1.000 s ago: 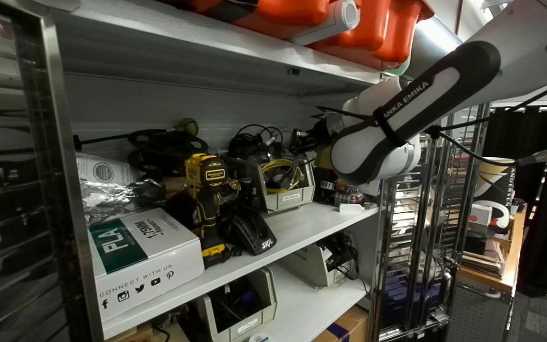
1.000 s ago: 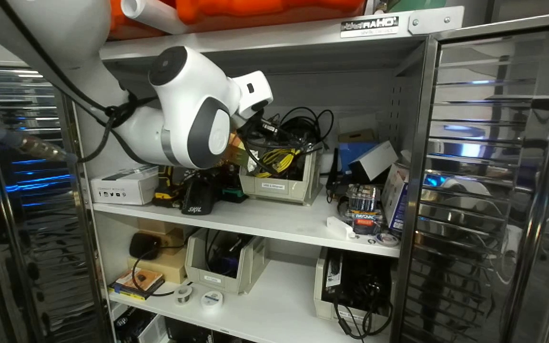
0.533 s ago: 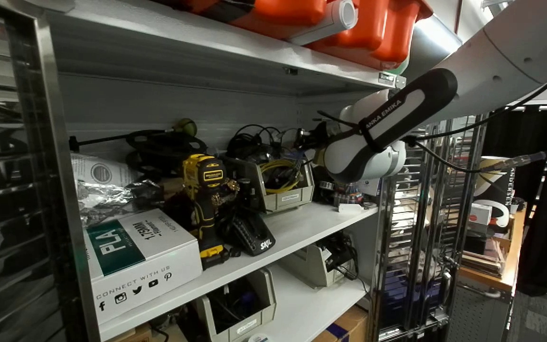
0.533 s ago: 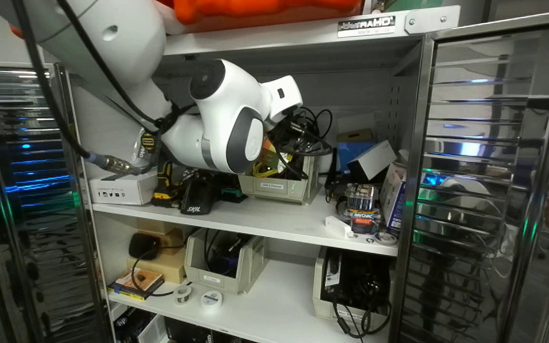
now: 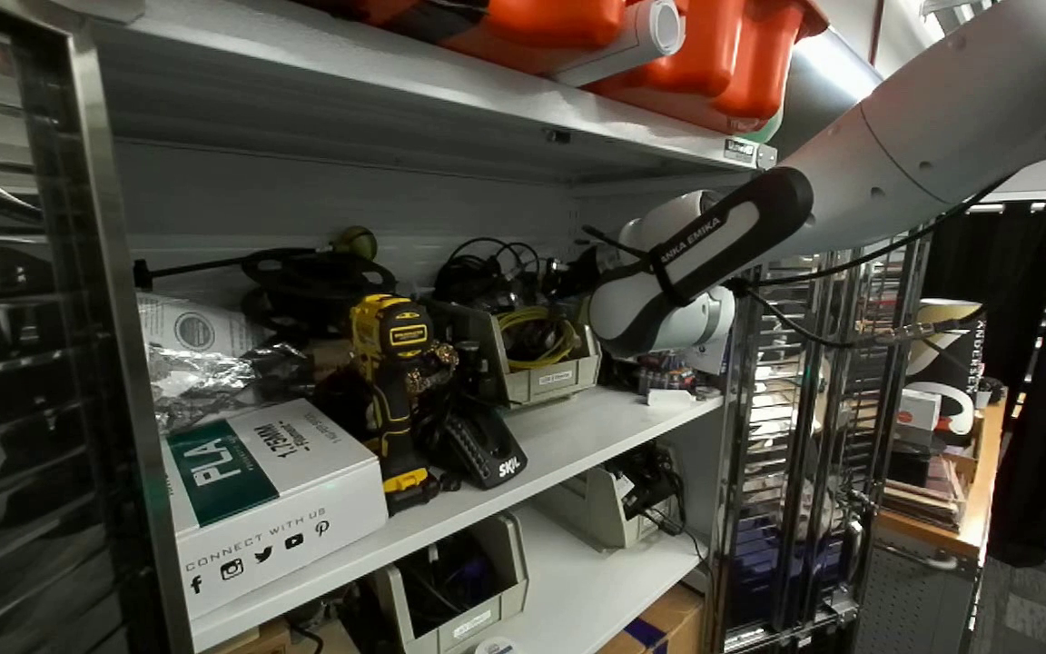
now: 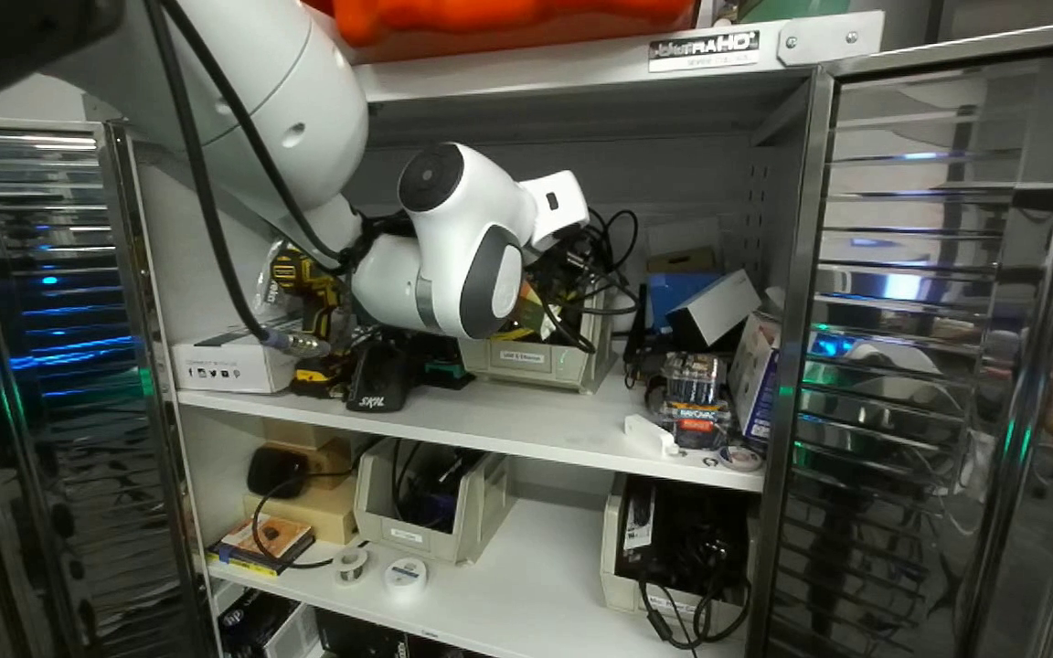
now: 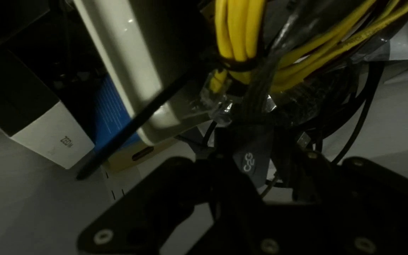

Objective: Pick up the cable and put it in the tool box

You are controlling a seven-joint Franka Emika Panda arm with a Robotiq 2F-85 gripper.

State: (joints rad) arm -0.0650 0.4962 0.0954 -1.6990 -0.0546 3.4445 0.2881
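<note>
My gripper (image 7: 253, 140) looks shut on the dark grey C2G connector of a black cable (image 7: 249, 164). The fingertips are very dark. In the exterior views the gripper (image 5: 570, 275) is over the back right of a grey bin (image 6: 526, 358), largely hidden by the wrist. Black cable hangs from it (image 6: 572, 338) over the bin's front rim. A coil of yellow cable (image 7: 239, 32) lies in the bin and also shows in an exterior view (image 5: 537, 338). The tool box is most likely this grey bin.
A yellow-and-black drill (image 5: 391, 391), a SKIL charger (image 5: 482, 445) and a white PLA box (image 5: 287, 490) stand beside the bin. A battery pack (image 6: 696, 402) and a ZED M box (image 7: 53, 136) lie on its other side. Another shelf (image 5: 396, 82) runs above; metal doors (image 6: 938, 366) flank the cabinet.
The arm has moved lower and, in the exterior views, across over the grey bin. The hanging black cable has moved along with the gripper.
</note>
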